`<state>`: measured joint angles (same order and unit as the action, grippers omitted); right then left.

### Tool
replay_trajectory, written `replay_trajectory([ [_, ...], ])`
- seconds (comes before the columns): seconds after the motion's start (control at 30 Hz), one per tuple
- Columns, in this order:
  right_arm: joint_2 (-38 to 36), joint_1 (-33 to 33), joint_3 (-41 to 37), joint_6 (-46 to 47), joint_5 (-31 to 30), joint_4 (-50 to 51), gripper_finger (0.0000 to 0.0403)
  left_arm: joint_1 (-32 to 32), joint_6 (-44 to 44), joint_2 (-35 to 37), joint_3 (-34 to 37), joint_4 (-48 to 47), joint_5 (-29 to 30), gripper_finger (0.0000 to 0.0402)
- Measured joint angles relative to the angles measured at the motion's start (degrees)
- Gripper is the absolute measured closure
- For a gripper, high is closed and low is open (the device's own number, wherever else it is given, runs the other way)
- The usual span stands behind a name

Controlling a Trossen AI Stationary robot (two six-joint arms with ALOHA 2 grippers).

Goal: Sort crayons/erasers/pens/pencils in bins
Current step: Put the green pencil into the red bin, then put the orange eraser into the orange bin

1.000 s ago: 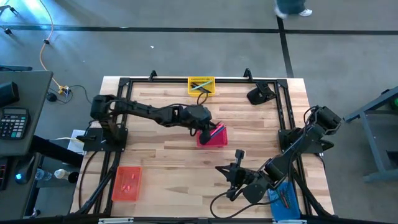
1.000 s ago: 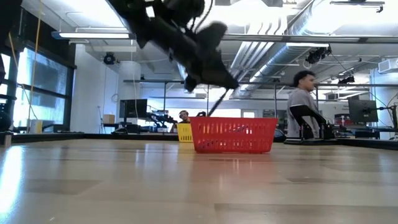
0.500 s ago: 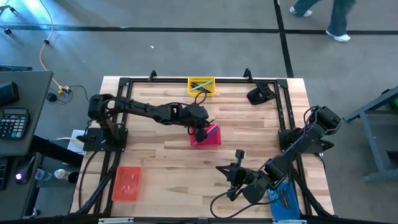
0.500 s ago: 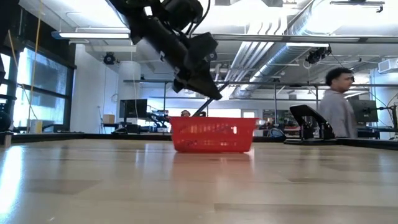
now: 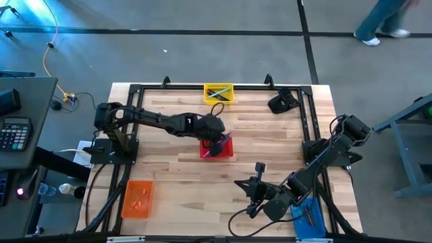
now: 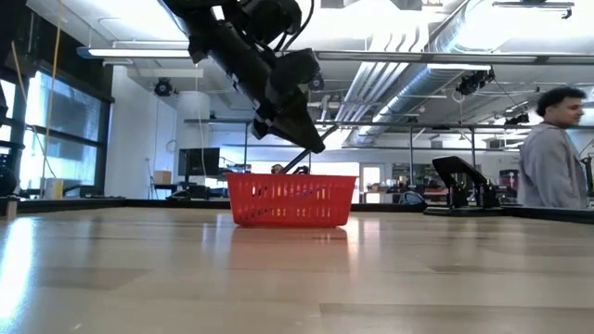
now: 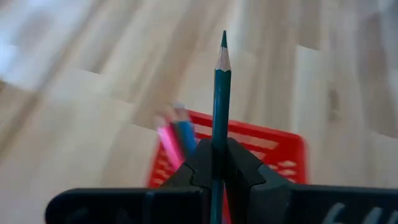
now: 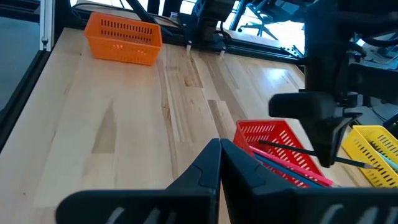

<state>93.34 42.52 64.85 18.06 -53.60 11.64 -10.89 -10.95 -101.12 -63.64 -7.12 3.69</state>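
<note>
Left gripper (image 7: 219, 167) clamping thin teal wooden pencil (image 7: 221, 99) over red plastic mesh bin (image 5: 217, 147), table centre; lower tip inside before releasing. Right gripper (image 8: 221, 163), closed empty, waiting at five o'clock.

A teal pencil (image 7: 221, 93) is clamped between the closed dark fingers (image 7: 245, 171) of the left gripper (image 7: 217, 168), its sharpened tip pointed away. Beyond it, a red bin (image 7: 273, 155) is seen on the wooden table (image 7: 93, 124), with pink and blue pencils (image 7: 174, 134) inside.

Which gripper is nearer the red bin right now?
Left. The left gripper hovers right over the red bin, shut on a teal pencil. The right gripper waits shut nearer the table's front edge, well apart.
</note>
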Motion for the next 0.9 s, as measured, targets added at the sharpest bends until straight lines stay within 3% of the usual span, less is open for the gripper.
replay_trajectory([
  [0.13,0.00,0.00,0.01,0.09,0.00,0.00,0.0403,0.26,-3.02,0.00,0.00,-0.24,-1.62,0.0396],
  [0.3,0.00,0.00,0.01,0.11,0.02,-0.02,0.0403,-0.35,-5.37,-0.19,0.00,-0.72,-1.36,0.0358],
  [0.57,0.00,0.00,0.01,1.42,0.17,-0.02,0.0403,0.12,-3.20,-0.02,0.02,-1.32,-1.25,0.0315],
  [0.77,0.00,0.00,0.01,1.64,1.16,0.79,0.0403,2.16,0.42,7.16,0.20,-11.30,5.50,0.0338],
  [0.9,0.02,0.02,-0.01,4.06,1.57,2.97,0.0403,6.62,-0.19,13.94,5.86,-14.23,12.70,0.0375],
])
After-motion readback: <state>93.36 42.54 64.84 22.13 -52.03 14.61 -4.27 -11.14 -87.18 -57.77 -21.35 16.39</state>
